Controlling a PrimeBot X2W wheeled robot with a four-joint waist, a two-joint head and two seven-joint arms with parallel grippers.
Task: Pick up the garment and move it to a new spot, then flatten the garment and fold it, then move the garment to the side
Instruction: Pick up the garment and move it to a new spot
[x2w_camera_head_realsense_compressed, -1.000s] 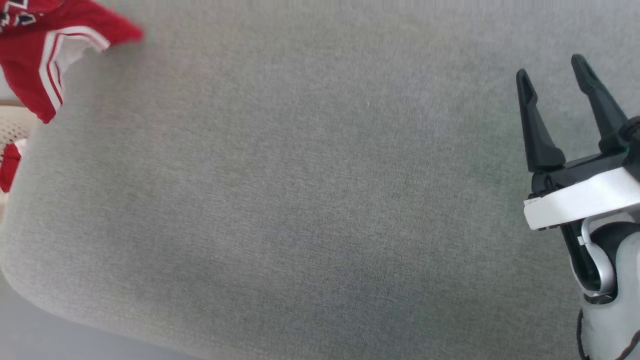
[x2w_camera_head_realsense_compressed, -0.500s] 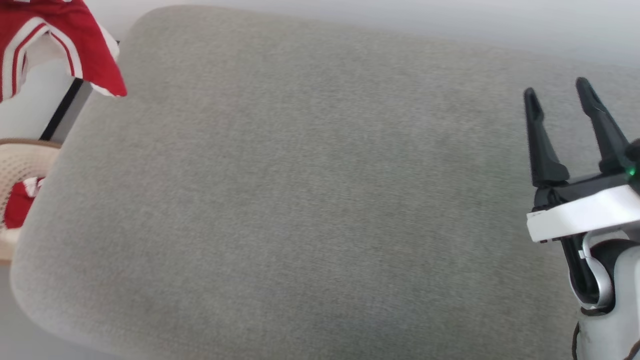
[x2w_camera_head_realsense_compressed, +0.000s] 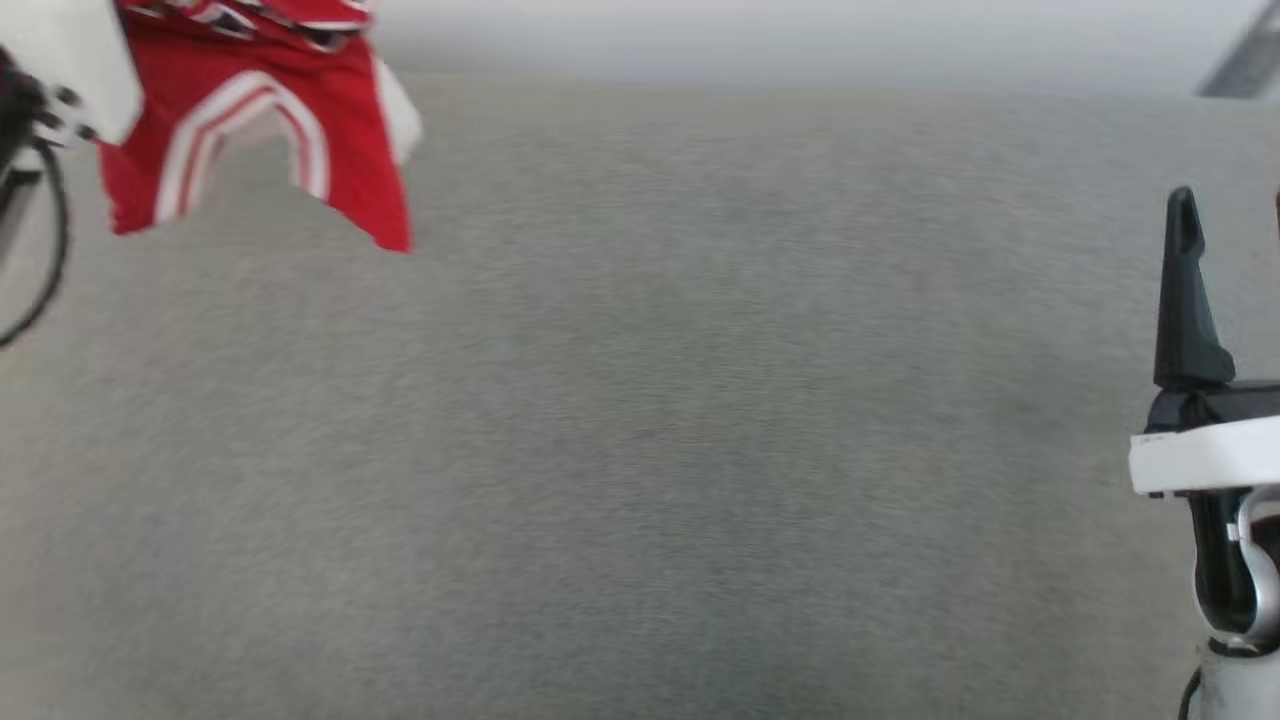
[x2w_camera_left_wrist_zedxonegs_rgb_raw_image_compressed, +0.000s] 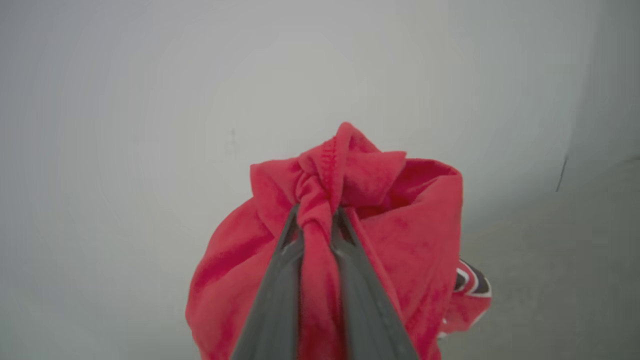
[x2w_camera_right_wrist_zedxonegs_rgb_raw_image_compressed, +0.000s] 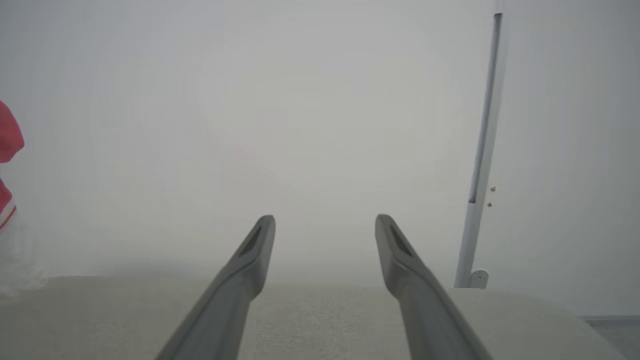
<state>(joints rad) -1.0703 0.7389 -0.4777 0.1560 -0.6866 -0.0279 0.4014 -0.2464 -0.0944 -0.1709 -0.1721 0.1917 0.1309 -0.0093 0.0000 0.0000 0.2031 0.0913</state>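
Head view: the garment dangles at upper left over the grey cushion, with the right gripper at the right edge. Left wrist view: the left gripper pinches a bunched red fold. Right wrist view: fingers spread wide, holding nothing, above the cushion.

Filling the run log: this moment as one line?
left gripper: jaws shut on jersey | right gripper: jaws open | jersey: hanging clear of cushion

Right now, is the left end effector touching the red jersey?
Touching. The left wrist view shows the left end effector pinching a bunched fold of the red jersey between its fingers.
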